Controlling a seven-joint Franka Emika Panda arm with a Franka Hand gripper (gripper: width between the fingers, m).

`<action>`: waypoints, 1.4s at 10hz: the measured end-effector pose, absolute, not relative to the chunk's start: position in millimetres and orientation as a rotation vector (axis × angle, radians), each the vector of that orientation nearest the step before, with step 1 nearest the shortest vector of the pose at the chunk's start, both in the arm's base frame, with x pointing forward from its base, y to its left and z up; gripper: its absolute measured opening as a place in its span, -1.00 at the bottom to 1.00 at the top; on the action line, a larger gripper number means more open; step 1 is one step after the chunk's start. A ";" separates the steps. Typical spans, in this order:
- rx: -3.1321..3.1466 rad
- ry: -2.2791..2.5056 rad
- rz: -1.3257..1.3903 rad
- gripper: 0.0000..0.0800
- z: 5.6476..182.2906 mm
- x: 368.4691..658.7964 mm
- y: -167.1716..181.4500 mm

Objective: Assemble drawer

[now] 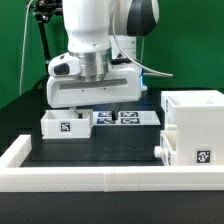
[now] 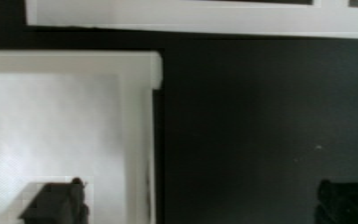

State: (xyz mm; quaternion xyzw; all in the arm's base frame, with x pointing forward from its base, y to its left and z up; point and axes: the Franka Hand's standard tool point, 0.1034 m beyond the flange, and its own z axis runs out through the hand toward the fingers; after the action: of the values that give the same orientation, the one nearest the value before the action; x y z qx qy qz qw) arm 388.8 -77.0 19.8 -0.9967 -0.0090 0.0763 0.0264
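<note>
A small white drawer tray with a black-and-white tag stands on the black table at the exterior view's left. The large white case stands at the right, with a tag on its front and a knobbed tray at its left side. My gripper hangs low over the right wall of the small tray. In the wrist view the gripper is wide open and empty. One dark finger is over the tray. The other finger is over bare table.
The marker board lies flat behind the gripper. A low white rim edges the table in front and at the left. A white strip crosses the far end of the wrist view; I cannot tell what it is.
</note>
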 end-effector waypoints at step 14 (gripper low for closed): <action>-3.120 -0.027 0.136 0.62 6.4 366.1 -81.2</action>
State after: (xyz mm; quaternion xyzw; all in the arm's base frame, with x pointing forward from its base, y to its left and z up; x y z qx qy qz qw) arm 366.1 -81.2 6.4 -0.9990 -0.0085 0.0437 0.0090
